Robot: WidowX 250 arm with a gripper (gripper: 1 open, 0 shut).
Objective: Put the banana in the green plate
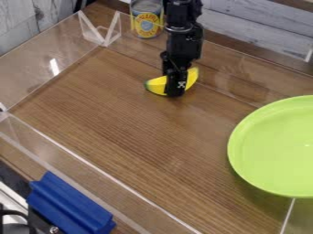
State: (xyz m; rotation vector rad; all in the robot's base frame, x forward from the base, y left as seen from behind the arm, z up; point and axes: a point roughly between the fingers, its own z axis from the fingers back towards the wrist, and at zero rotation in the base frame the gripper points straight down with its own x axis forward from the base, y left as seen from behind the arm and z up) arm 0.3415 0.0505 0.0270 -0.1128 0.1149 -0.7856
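Banana lying on wooden desk, far centre, yellow end poking out to the left. Black gripper pointing straight down onto it, jaws pinching banana (middle of fruit hidden behind the fingers). Still resting on the desk, not lifted. Green plate at near right edge, well apart from banana, nothing on it. Yellow-labelled can at far edge, just behind arm. Clear acrylic walls around desk. Blue object at near left, outside wall.
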